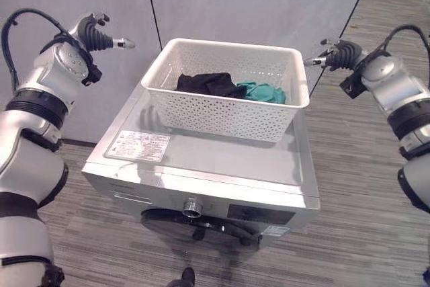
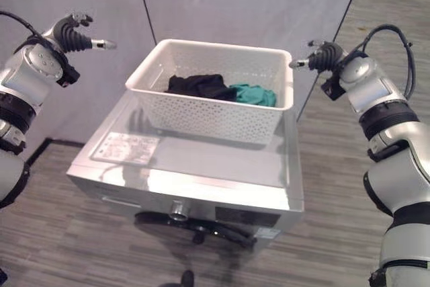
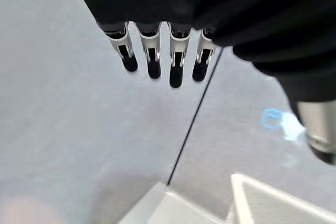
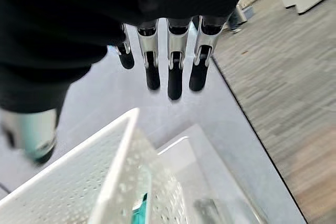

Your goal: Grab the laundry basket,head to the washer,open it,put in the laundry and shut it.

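Right now the white perforated plastic laundry basket, rectangular with a smooth rolled rim, sits on the far part of the glossy silver washer top. Crumpled black cloth and teal cloth lie inside. The left hand and right hand hover beside it, fingers straight, holding nothing, clear of the rim.

White perforated laundry basket holds black cloth and teal cloth on a silver-grey washer with a black door, over grey striped floor.
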Tool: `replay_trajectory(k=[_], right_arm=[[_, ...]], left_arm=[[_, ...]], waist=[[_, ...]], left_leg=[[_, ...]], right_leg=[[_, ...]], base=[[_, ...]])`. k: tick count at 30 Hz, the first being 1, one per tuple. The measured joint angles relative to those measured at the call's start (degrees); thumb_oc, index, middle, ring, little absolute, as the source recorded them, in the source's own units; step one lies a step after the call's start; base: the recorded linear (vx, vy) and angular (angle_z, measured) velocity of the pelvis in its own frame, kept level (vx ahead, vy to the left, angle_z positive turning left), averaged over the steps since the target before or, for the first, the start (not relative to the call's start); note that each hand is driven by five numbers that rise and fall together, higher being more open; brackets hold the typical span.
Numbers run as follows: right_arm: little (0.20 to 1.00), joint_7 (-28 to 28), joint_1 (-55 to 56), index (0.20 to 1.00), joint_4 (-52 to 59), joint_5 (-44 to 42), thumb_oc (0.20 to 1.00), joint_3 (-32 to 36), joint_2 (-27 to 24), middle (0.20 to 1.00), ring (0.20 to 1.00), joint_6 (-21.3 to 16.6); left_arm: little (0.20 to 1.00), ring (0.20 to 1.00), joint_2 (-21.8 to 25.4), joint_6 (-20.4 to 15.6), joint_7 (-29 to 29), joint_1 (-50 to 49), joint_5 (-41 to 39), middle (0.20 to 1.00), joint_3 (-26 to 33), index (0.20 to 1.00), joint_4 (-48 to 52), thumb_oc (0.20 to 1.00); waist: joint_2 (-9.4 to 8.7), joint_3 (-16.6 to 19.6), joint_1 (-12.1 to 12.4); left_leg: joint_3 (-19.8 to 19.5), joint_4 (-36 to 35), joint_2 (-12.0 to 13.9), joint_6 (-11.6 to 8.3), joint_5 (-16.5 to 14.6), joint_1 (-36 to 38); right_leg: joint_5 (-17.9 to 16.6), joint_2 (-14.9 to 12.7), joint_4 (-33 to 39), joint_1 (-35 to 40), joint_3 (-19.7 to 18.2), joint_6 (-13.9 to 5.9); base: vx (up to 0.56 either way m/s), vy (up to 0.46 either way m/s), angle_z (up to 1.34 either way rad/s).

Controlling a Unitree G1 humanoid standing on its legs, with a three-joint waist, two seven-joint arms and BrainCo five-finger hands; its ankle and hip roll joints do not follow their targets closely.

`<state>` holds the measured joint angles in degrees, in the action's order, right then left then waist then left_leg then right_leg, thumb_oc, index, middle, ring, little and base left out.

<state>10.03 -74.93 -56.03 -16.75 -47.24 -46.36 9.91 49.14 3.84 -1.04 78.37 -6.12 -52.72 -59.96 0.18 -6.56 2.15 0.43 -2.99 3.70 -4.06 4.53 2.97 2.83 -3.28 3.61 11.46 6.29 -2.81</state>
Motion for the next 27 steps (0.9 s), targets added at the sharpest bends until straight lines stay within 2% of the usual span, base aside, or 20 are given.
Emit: replay_trajectory(k=[7,9,10,11,12,13,14,15,16,17,18,20,21,23,25,27], right_arm=[[1.0,-1.9,0.82,1.0,0.27,-5.06,1.0,4.64,0.55,1.0,1.0,-0.2],[1.0,-2.67,4.49,1.0,4.93,-7.0,1.0,10.66,-1.26,1.0,1.0,-1.42],[1.0,-3.38,5.56,1.0,5.53,-7.33,1.0,11.3,-2.13,1.0,1.0,-2.09],[1.0,-3.74,11.05,1.0,11.89,-7.31,1.0,17.92,-4.81,1.0,1.0,-2.31],[1.0,-3.87,19.4,1.0,19.51,-7.85,1.0,25.91,-7.93,1.0,1.0,-4.22],[1.0,-5.02,27.19,1.0,23.23,-7.95,1.0,31.53,-11.8,1.0,1.0,-4.24],[1.0,-5.15,36.67,1.0,28.66,-7.87,1.0,40.36,-13.09,1.0,1.0,-4.31],[1.0,-5.24,40.15,1.0,30.58,-7.8,1.0,43.61,-13.1,1.0,1.0,-4.57],[1.0,-6.59,57.15,1.0,38.2,-7.13,1.0,59.15,-11.87,1.0,1.0,-6.32],[1.0,-7.75,57.49,1.0,33.5,-7.01,1.0,58.5,-11.82,1.0,1.0,-5.61],[1.0,-8.75,61.52,1.0,34.48,-6.73,1.0,60.51,-10.8,1.0,1.0,-5.14],[1.0,-8.81,72.19,1.0,44.21,-4.55,1.0,71.34,-5.03,1.0,1.0,-7.69],[1.0,-9.71,78.43,1.0,45.56,-2.26,1.0,74.57,-1.21,1.0,1.0,-7.82],[1.0,-10.24,84.54,1.0,47.24,-0.23,1.0,76.93,6.04,1.0,1.0,-8.04],[1.0,-10.19,88.85,1.0,46.88,2.12,1.0,76.16,9.39,1.0,1.0,-7.75],[1.0,-9.77,90.58,1.0,46.41,3.67,1.0,73.09,10.92,1.0,1.0,-6.88]], left_arm=[[1.0,1.0,0.82,-0.29,-0.05,-0.13,-0.21,1.0,0.81,1.0,0.45,1.0],[1.0,1.0,3.47,-1.58,0.85,-2.97,-0.27,1.0,4.79,1.0,4.81,1.0],[1.0,1.0,4.39,-1.72,1.57,-4.05,-0.27,1.0,5.33,1.0,5.52,1.0],[1.0,1.0,7.66,-1.49,2.27,-8.94,-0.27,1.0,11.24,1.0,12.35,1.0],[1.0,1.0,12.0,-2.83,3.26,-16.07,-0.28,1.0,17.76,1.0,21.05,1.0],[1.0,1.0,16.27,-2.49,4.97,-22.18,-0.17,1.0,22.33,1.0,25.1,1.0],[1.0,1.0,18.58,-2.27,5.74,-30.72,0.09,1.0,31.16,1.0,30.19,1.0],[1.0,1.0,18.92,-2.34,6.16,-34.02,0.31,1.0,34.5,1.0,31.94,1.0],[1.0,1.0,18.55,-2.67,9.68,-53.19,2.27,1.0,54.81,1.0,38.61,1.0],[1.0,1.0,17.73,-1.36,11.22,-53.36,2.68,1.0,54.35,1.0,32.94,1.0],[1.0,1.0,17.3,-0.07,12.4,-58.38,2.92,1.0,57.38,1.0,32.68,1.0],[1.0,1.0,10.74,-1.6,14.68,-78.29,6.48,1.0,78.47,1.0,43.42,1.0],[1.0,1.0,5.22,-0.98,16.33,-88.0,7.8,1.0,86.23,1.0,43.16,1.0],[1.0,1.0,-1.44,0.03,18.04,-96.35,8.9,1.0,92.11,1.0,42.89,1.0],[1.0,1.0,-6.51,0.15,19.5,-98.55,9.14,1.0,93.05,1.0,42.37,1.0],[1.0,1.0,-8.5,0.69,20.04,-98.93,9.46,1.0,90.78,1.0,41.05,1.0]], waist=[[-0.17,0.26,-0.09],[-0.44,0.54,-0.07],[-0.45,0.66,-0.03],[-0.59,0.81,0.18],[-0.86,0.98,0.21],[-1.06,1.13,0.43],[-1.29,1.3,0.38],[-1.39,1.37,0.4],[-1.47,1.46,0.46],[-1.46,1.48,0.25],[-1.27,1.92,0.21],[-1.18,1.8,0.04],[-0.9,1.96,-0.64],[-1.06,2.97,-1.32],[-0.75,3.16,-1.21],[-0.54,3.08,-0.93]], left_leg=[[0.11,-0.26,0.33,0.0,0.0,-0.01],[0.1,-0.33,0.31,0.01,0.01,-0.06],[0.06,-0.28,0.29,0.01,0.01,-0.06],[0.13,-0.56,0.29,0.0,-0.01,-0.17],[0.1,-1.27,0.23,0.03,-0.02,-0.13],[0.05,-1.32,0.16,-0.03,0.05,-0.08],[0.12,-1.35,0.11,0.03,0.01,-0.1],[0.11,-1.38,0.1,0.07,-0.03,-0.1],[0.16,-1.75,-0.14,0.35,-0.23,0.57],[0.18,-1.79,-0.28,0.36,-0.24,1.37],[0.32,-1.82,-0.16,0.42,-0.41,1.14],[2.08,-2.26,-0.14,0.59,-0.96,0.55],[2.76,-2.26,-0.32,0.78,-1.14,0.98],[3.25,-2.26,-0.33,0.73,-1.89,1.4],[3.45,-2.27,-0.3,0.88,-2.14,0.88],[3.53,-2.28,-0.22,0.89,-2.17,0.67]], right_leg=[[0.0,0.29,-0.01,-0.26,-0.02,0.01],[0.0,0.28,-0.03,-0.39,0.0,0.01],[0.01,0.27,-0.14,-0.38,0.1,0.01],[0.11,0.26,-0.17,-0.72,0.09,0.01],[0.44,0.22,-0.2,-1.08,0.17,0.02],[0.46,0.24,-0.46,-0.9,0.31,0.02],[0.47,0.19,-0.47,-1.07,0.4,0.0],[0.47,0.17,-0.49,-1.23,0.4,0.0],[0.71,-0.09,-0.31,-0.72,0.41,-0.17],[0.76,-0.14,-0.28,0.11,0.37,-0.2],[1.27,-0.18,-0.86,-0.6,0.36,-0.7],[1.69,-0.36,-0.58,-2.12,-1.0,-0.53],[1.45,-0.61,0.01,-1.63,-1.28,-0.65],[1.75,-0.77,0.24,-1.51,-1.82,-0.94],[2.16,-0.81,0.1,-2.43,-2.34,-1.09],[2.19,-0.81,0.01,-2.76,-2.48,-1.11]], base=[[0.0,0.001,-0.02],[0.0,0.0,0.0],[0.03,0.004,0.01],[0.0,0.0,0.0],[0.03,0.001,0.04],[0.06,0.003,0.06],[0.05,0.003,0.04],[0.03,0.004,-0.03],[0.03,0.004,-0.05],[0.03,0.004,-0.09],[0.03,0.003,-0.16],[0.04,0.007,-0.37],[0.03,0.008,-0.33],[0.03,0.008,-0.16],[0.02,0.004,-0.08],[-0.04,-0.013,-0.04]])
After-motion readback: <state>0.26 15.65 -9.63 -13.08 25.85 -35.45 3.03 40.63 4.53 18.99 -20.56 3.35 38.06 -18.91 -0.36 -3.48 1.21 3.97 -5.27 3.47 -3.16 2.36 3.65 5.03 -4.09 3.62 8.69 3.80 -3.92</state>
